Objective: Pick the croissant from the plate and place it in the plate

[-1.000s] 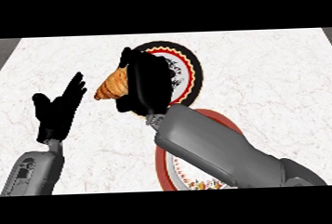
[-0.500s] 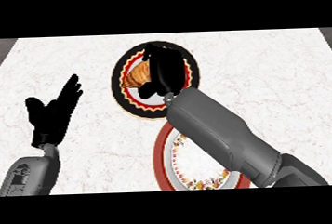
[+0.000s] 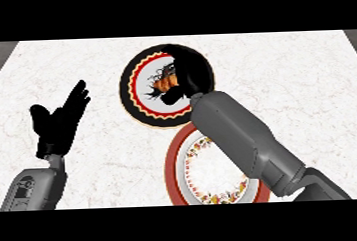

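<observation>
**Kid:** What could go wrong now?

**Me:** The croissant [image 3: 165, 83] could slip out crooked and land on the rim of the black plate [image 3: 132, 69] if I let go while my right hand [image 3: 189, 74] is tipped. It could roll off onto the counter [image 3: 298, 73] too. And my big grey arm hides a lot, so I might not see where it lands.

**Kid:** Where is the croissant?

**Me:** Over the black plate with the red and gold ring, up at the far side. My right hand's fingers are curled round it, and only a bit of orange peeks out on the left.

**Kid:** What about the other plate?

**Me:** The red plate [image 3: 172, 165] sits near me, just beside the black one. My forearm crosses over it.

**Kid:** How is your arm sitting?

**Me:** It reaches up from the lower right, stretched long, hand above the black plate.

**Kid:** And your other hand?

**Me:** My left hand [image 3: 57, 121] rests at the left, fingers straight and up, holding nothing.
</observation>
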Tool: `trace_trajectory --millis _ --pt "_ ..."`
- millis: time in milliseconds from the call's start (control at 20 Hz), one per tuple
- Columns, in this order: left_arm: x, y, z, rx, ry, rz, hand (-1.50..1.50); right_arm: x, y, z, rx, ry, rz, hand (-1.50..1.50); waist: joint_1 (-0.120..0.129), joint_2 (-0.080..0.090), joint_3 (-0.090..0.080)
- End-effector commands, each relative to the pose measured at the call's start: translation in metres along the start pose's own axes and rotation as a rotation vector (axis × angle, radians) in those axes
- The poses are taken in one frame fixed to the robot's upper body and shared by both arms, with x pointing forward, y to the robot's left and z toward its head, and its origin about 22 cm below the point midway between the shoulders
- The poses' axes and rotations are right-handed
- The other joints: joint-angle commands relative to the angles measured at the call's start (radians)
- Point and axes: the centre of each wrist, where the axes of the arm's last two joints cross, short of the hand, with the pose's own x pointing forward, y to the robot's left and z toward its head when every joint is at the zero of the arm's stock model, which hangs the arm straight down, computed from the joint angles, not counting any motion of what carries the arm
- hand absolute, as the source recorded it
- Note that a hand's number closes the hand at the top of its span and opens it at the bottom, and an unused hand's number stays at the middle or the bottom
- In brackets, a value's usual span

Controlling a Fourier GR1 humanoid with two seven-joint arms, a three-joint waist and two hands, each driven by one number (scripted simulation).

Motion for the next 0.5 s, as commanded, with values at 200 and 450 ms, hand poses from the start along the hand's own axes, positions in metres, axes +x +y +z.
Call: trace_trajectory --millis 200,450 --pt "-0.011 0.007 0.006 -0.002 0.014 0.008 0.00 0.019 -0.017 0.004 -0.181 -0.310 -0.271 -1.50 0.001 -0.003 0.001" --pt "0.005 0.004 -0.004 0.001 0.014 0.011 0.00 0.042 -0.034 0.009 -0.127 -0.266 -0.490 -1.50 -0.017 -0.010 0.000"
